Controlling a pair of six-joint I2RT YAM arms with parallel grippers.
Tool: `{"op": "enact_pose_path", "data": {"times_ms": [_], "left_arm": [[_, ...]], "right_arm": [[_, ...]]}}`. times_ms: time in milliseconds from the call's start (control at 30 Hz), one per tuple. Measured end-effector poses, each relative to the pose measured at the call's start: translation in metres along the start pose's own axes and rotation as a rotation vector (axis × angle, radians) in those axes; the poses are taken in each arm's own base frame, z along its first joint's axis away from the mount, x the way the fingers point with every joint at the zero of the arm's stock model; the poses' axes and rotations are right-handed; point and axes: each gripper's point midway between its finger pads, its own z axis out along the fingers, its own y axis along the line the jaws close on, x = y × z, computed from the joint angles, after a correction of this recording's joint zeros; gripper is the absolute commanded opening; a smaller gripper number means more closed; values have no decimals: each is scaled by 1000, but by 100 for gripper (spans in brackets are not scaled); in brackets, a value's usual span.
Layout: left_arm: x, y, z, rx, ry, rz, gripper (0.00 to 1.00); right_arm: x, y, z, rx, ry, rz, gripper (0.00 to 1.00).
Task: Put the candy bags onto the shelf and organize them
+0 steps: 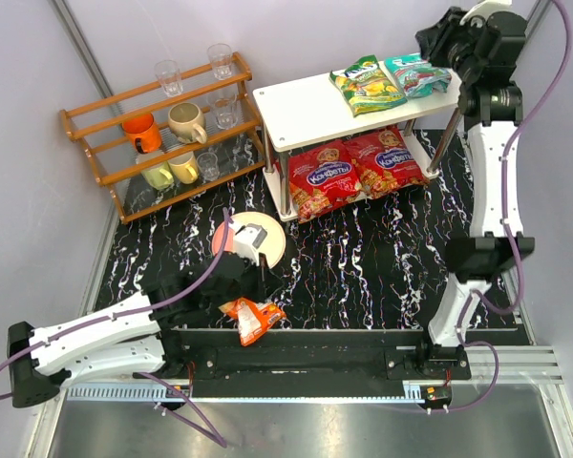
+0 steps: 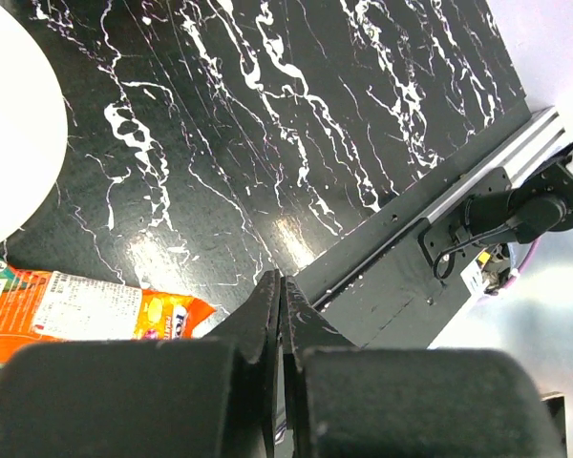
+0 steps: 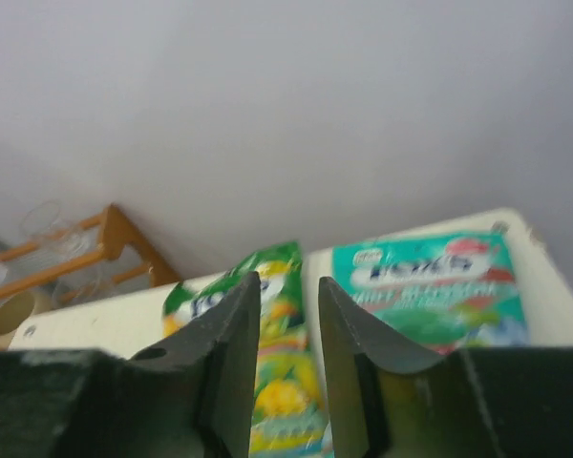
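Note:
The white two-tier shelf (image 1: 301, 100) stands at the back right. A yellow-green bag (image 1: 367, 84) and a teal bag (image 1: 416, 74) lie on its top tier, and two red bags (image 1: 325, 177) (image 1: 388, 160) lie on the lower tier. My right gripper (image 1: 441, 40) is open and empty above the top tier; the wrist view (image 3: 288, 286) shows the yellow-green bag (image 3: 285, 367) between its fingers and the teal bag (image 3: 430, 286) to the right. The small orange bag (image 1: 251, 319) lies at the table's near edge. My left gripper (image 2: 280, 281) is shut beside the orange bag (image 2: 86, 305), with nothing visible between its tips.
An orange-brown wooden rack (image 1: 162, 134) with cups and glasses stands at the back left. A round pale plate (image 1: 267, 246) lies mid-table, also in the left wrist view (image 2: 14, 134). A black rail (image 1: 306, 358) runs along the near edge, and grey walls close in at both sides.

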Motion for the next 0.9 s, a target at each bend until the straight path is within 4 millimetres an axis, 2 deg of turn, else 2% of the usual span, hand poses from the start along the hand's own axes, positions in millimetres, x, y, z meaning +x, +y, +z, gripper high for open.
{"op": "enact_pose_path", "data": {"times_ms": [67, 100, 133, 167, 233, 267, 300, 333, 367, 400, 567, 667, 733, 800, 900], "left_arm": [[-6, -1, -4, -1, -19, -3, 7], [-10, -1, -7, -3, -31, -4, 8], [-13, -1, -10, -5, -41, -4, 12], [-18, -1, -13, -7, -56, -5, 23], [-27, -1, -20, -14, -86, -6, 30], [-32, -1, -24, -18, -104, -4, 35], [-37, 0, -29, -26, -123, -4, 49], [-41, 1, -32, -33, -139, -3, 52], [-45, 3, -36, -41, -156, -3, 56], [-49, 7, -41, -55, -178, -12, 62], [-57, 30, -58, -148, -243, -33, 73], [-59, 44, -64, -205, -276, -54, 75], [-56, 53, -64, -243, -282, -64, 76], [-51, 63, -61, -279, -274, -67, 76], [-44, 70, -59, -311, -254, -65, 76]], "right_arm": [[7, 23, -22, -19, 41, 35, 67], [15, 41, -33, -43, 65, 45, 70], [25, 65, -46, -79, 96, 55, 76], [41, 94, -58, -126, 137, 63, 86], [75, 153, -87, -236, 202, 78, 89], [108, 188, -114, -308, 276, 86, 90], [132, 213, -136, -365, 329, 99, 92], [158, 231, -160, -407, 380, 113, 92], [183, 240, -183, -430, 437, 128, 93], [202, 241, -198, -430, 479, 145, 94], [304, 214, -263, -303, 684, 251, 95], [361, 219, -303, -270, 814, 305, 95], [400, 235, -341, -270, 922, 317, 95], [429, 261, -381, -290, 1025, 315, 94], [453, 295, -415, -292, 1096, 365, 91]]}}
